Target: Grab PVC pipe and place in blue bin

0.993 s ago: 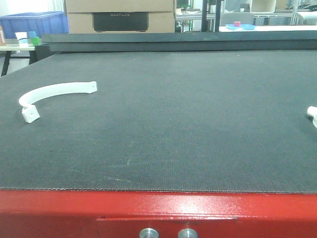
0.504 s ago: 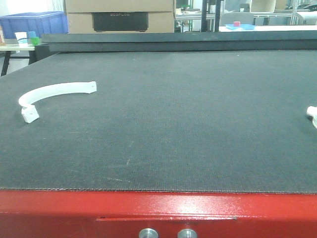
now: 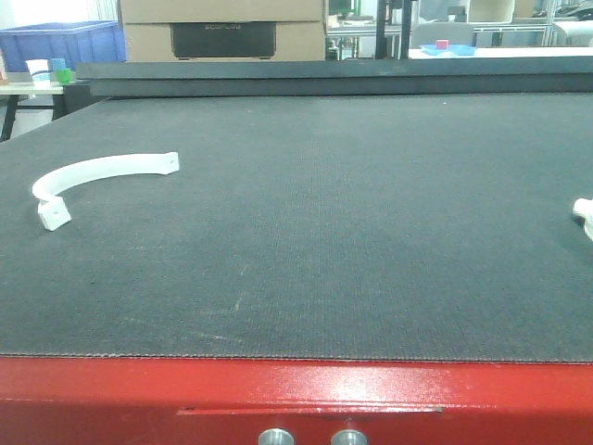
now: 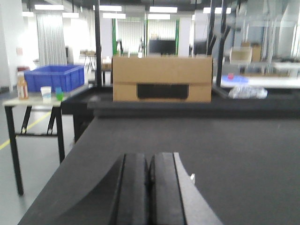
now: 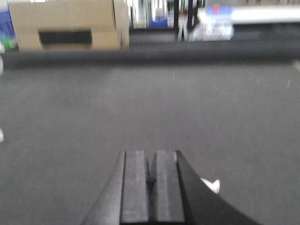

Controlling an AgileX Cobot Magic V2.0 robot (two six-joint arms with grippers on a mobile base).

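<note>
The PVC pipe (image 3: 102, 168), a white curved piece with a small block at its near end, is lying flat on the dark mat (image 3: 352, 232) toward the left side, well back from the red front edge (image 3: 296, 394) and short of the mat's left border. Wide bare mat is stretching from it across the middle to the right, where a second white piece (image 3: 584, 213) is poking in at the frame's border, cut off so its shape cannot be told. A raised ledge (image 3: 334, 79) is closing off the far side, with a cardboard box (image 3: 222, 28) sitting on it.

The blue bin (image 4: 54, 77) is standing off the mat, beyond its far left corner, behind a side table (image 4: 33, 99) with open floor beside it; the left wrist view is showing this clearly, while the front view is catching most of the bin's side.

Neither arm is appearing in the front view. The left gripper (image 4: 150, 187) is hanging over the mat's left part with its jaws pressed together on nothing. The right gripper (image 5: 151, 187) is likewise closed and empty, facing the mat with a white piece just right of its fingers. A small white end of the pipe is showing just right of the fingers in the left wrist view.
</note>
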